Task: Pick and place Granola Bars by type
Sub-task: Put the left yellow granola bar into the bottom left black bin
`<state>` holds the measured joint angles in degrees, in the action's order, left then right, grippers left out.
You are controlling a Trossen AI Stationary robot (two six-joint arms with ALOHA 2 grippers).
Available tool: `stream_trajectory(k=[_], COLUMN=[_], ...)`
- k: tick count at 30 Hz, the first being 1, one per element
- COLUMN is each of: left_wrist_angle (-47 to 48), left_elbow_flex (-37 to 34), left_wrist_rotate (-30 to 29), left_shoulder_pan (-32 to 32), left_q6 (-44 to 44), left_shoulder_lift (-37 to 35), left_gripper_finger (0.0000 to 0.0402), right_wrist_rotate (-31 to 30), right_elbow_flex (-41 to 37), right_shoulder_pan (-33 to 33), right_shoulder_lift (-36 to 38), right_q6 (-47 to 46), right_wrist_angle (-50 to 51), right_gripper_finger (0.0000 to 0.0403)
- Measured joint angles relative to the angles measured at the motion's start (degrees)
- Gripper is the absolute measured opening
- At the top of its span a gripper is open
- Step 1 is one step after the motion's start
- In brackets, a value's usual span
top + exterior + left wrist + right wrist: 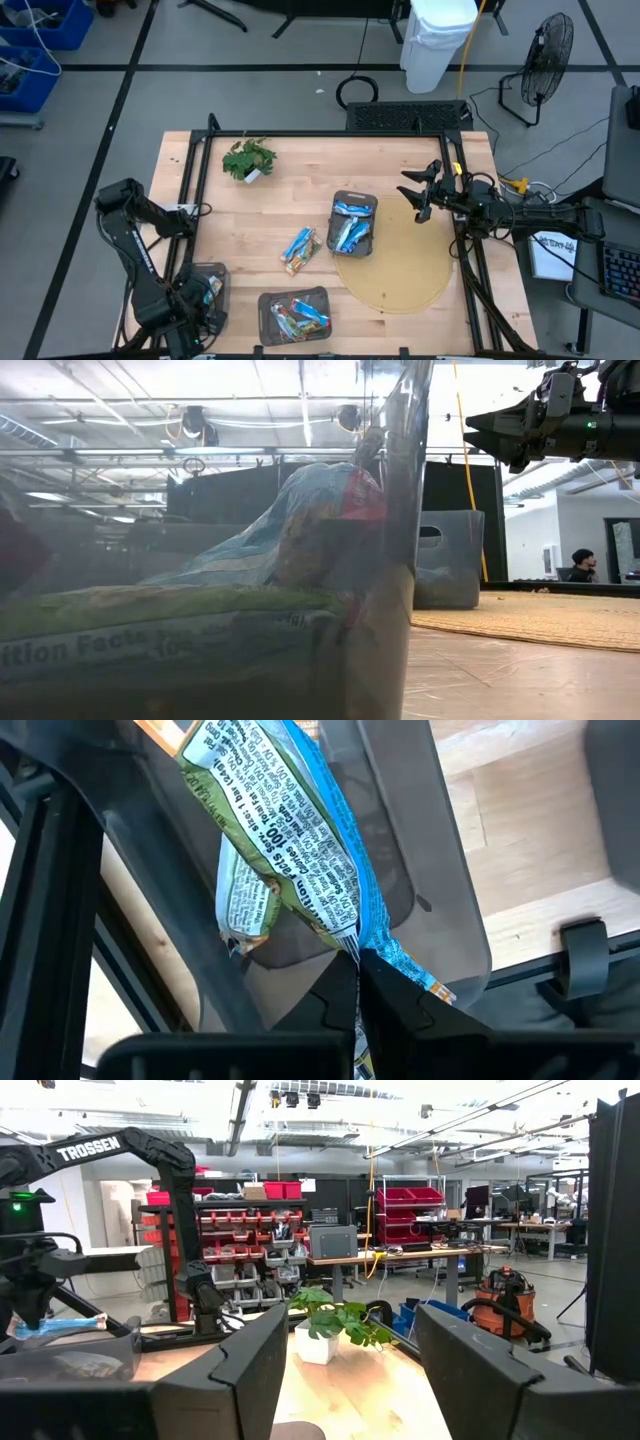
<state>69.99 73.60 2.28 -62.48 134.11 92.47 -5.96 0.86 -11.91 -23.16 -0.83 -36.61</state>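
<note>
wood tabletop (pixel 250 215) w/ three plastic trays. left gripper (pixel 357 982) fingers pinch a green/blue bar (pixel 290 850) over the tray (pixel 218 280) at the front-left corner. right gripper (pixel 418 193) hangs spread near the right edge; other bars (pixel 301 248) lie loose mid-table & in two trays.

The wooden table (pixel 270 200) carries three dark trays: one (pixel 352 223) near the middle, one (pixel 294 314) at the front edge and one (pixel 208 285) at the front left corner. Two loose bars (pixel 300 249) lie between the trays. A small potted plant (pixel 248 159) stands toward the back left, and a round tan mat (pixel 400 265) lies on the right half.
</note>
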Motion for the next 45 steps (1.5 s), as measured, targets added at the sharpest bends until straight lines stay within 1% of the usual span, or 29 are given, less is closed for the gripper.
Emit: stream_trajectory(k=[17, 20, 27, 30, 33, 38, 41, 45], left_wrist_angle=[-0.54, -0.54, -0.31, 0.08, 0.98, 2.95, 5.2, 6.74], left_elbow_flex=[-0.01, -0.02, -0.02, -0.02, -0.02, -0.04, -0.04, -0.07], left_wrist_rotate=[-0.26, -0.26, -0.28, -0.35, -1.79, -5.84, -8.58, -14.17], left_shoulder_pan=[0.22, 0.22, 0.26, 0.26, 0.27, 1.27, 3.11, 6.66], left_q6=[-0.91, -0.98, -1.45, -1.56, -4.8, -12.63, -16.64, -24.48], left_shoulder_lift=[0.0, 0.0, 0.0, 0.0, 0.0, -0.17, -0.63, -1.83], left_gripper_finger=[0.0021, 0.0037, 0.0096, 0.0115, 0.0125, 0.0127, 0.0127, 0.0127], right_wrist_rotate=[0.0, 0.0, 0.02, 0.0, 0.0, 0.01, 0.02, 0.01], right_elbow_flex=[-0.02, 0.0, 0.0, 0.0, 0.0, -0.02, 0.0, -0.01], right_shoulder_pan=[0.0, 0.0, 0.0, 0.01, -0.01, 0.0, 0.01, 0.01], right_shoulder_lift=[0.01, 0.01, 0.01, 0.01, 0.0, 0.01, 0.0, 0.0], right_q6=[-0.01, 0.0, 0.0, 0.0, -0.01, 0.01, -0.01, -0.01], right_wrist_angle=[-0.01, -0.01, 0.01, 0.01, 0.0, 0.0, 0.01, 0.01], right_gripper_finger=[0.021, 0.021, 0.021, 0.021, 0.021, 0.021, 0.021, 0.021])
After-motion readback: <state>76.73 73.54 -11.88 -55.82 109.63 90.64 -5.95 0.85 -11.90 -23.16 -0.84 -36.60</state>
